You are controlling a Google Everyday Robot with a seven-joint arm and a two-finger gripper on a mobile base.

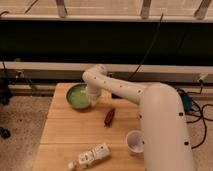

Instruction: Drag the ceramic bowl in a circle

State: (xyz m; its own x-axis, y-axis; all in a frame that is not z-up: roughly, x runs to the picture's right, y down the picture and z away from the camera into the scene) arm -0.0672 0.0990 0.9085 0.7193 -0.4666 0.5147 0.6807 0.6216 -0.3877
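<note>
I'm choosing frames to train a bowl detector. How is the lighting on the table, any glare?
Camera view: warm, even light on the table; the bowl is plainly lit, with no hard glare; the gripper sits at its right rim, partly covering it; the wall band behind is almost black.

Shows a pale wooden worktop [65, 131] on a speckled grey floor [20, 117], with black cables [201, 117] lying past the right edge. Behind the far edge, has a white rail [45, 67] below a wide black panel [90, 40], then a bright strip [100, 6] along the top crossed by pale uprights [61, 8], and a dark cable [152, 42] hanging down the panel. Places the gripper [92, 98] low over the worktop near its far left corner.
</note>
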